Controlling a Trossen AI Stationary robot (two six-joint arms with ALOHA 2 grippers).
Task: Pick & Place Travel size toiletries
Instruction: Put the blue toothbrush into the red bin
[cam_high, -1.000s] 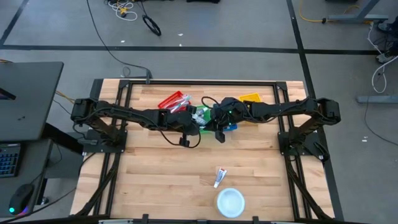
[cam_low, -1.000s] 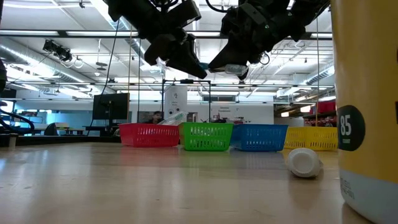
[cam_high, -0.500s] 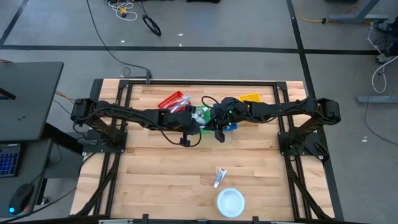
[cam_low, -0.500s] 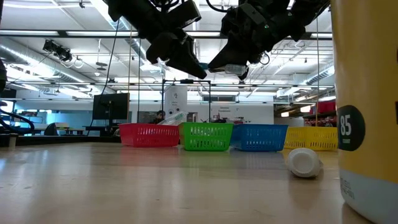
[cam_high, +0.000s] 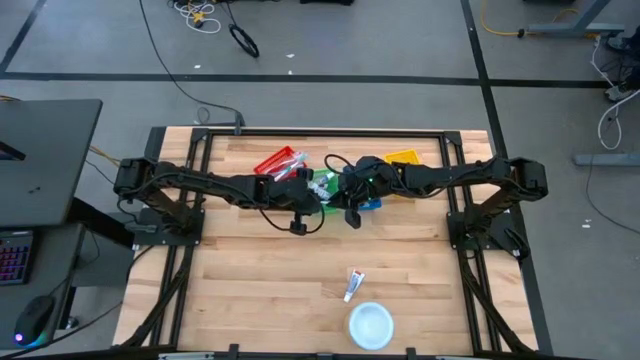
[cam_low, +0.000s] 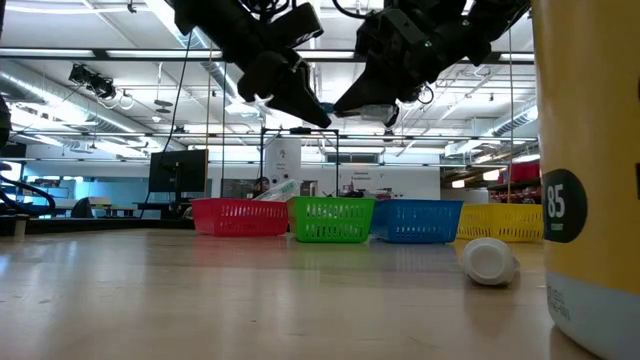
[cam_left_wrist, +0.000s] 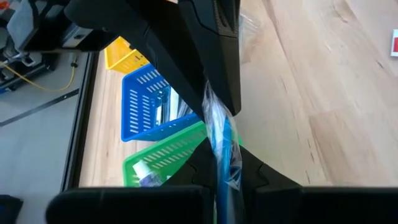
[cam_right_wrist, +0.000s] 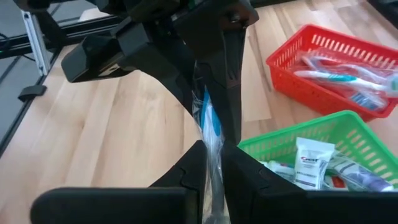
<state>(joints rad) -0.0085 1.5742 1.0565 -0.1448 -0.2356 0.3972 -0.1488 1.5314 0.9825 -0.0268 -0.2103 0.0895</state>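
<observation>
Both grippers meet above the green basket (cam_high: 324, 184), each shut on one blue toothbrush in clear wrap (cam_left_wrist: 219, 134) (cam_right_wrist: 209, 124). My left gripper (cam_high: 318, 200) (cam_low: 318, 118) comes in from the table's left. From the right comes my right gripper (cam_high: 345, 192) (cam_low: 342, 106). Both slant downward. The green basket (cam_right_wrist: 323, 134) holds small white tubes (cam_right_wrist: 308, 160), and the red basket (cam_right_wrist: 329, 62) holds wrapped toothbrushes (cam_right_wrist: 348, 81). Another small white tube (cam_high: 353, 284) lies on its side on the near part of the table. My left gripper pinches the wrapped toothbrush between its two fingers at one end (cam_left_wrist: 220, 163), slanting down from the table's left. The brush runs on from the fingers toward the other gripper, clear of the baskets. My right gripper pinches the same toothbrush between its two fingers farther along its length (cam_right_wrist: 211, 144), slanting down from the table's right. The wrap (cam_right_wrist: 200, 93) crinkles above the fingers. The brush hangs in the air over the green basket.
Red (cam_high: 279, 162), green, blue (cam_high: 371, 204) and yellow (cam_high: 403, 158) baskets stand in a row at the far side. A round white disc (cam_high: 370, 324) sits at the near edge, showing as a tall yellow container (cam_low: 585, 170) in the low view. Bare wood lies between.
My left gripper has rolled slightly about its own pointing line while staying in place; both grippers keep their hold on the toothbrush.
</observation>
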